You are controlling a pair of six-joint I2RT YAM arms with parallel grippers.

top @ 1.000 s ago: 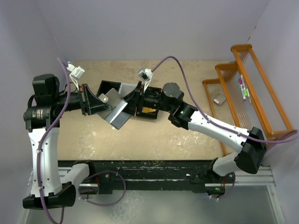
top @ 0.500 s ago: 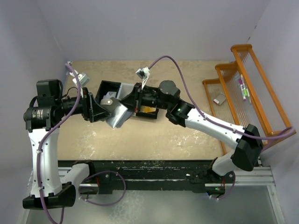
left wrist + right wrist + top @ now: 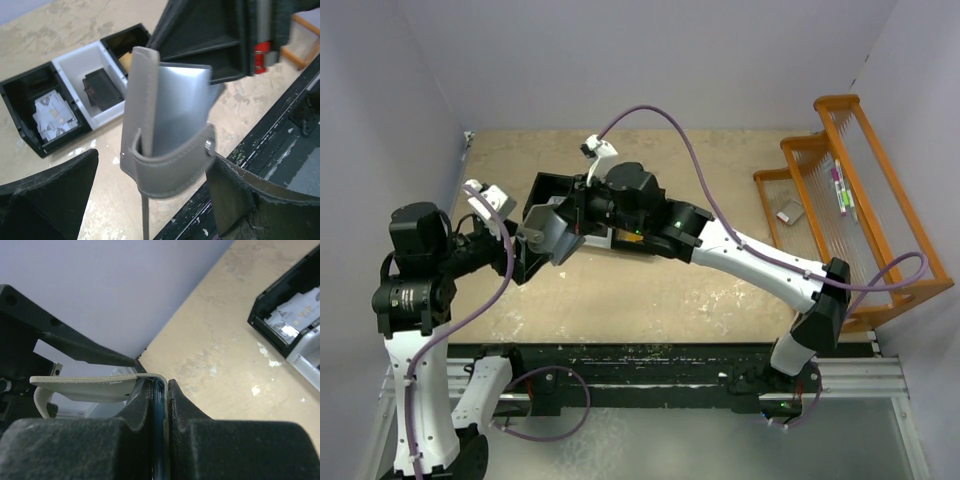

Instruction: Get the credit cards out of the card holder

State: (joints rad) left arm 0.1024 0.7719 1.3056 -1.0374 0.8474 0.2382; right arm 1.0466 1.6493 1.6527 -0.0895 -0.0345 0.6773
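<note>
Card holder hangs upright in the air over the left half of the desk, just in front of the bin tray's left end, with its strap looped round the lower part. My right gripper is pinched tight on one flap edge. My left gripper stands spread wide either side of the holder, gripping nothing. Credit cards lie in the tray: white, black and gold, sorted by compartment. A pale blue-grey sheet shows inside the fold; card or pocket panel, can't tell. To do this step well I'd keep the right pinch firm, close left on the free flap only, and peel it open before fishing for a card. Room for moving — open desk toward the near edge and the right. The left wall and tray rim are close, and the orange rack at the right edge is well apart
</note>
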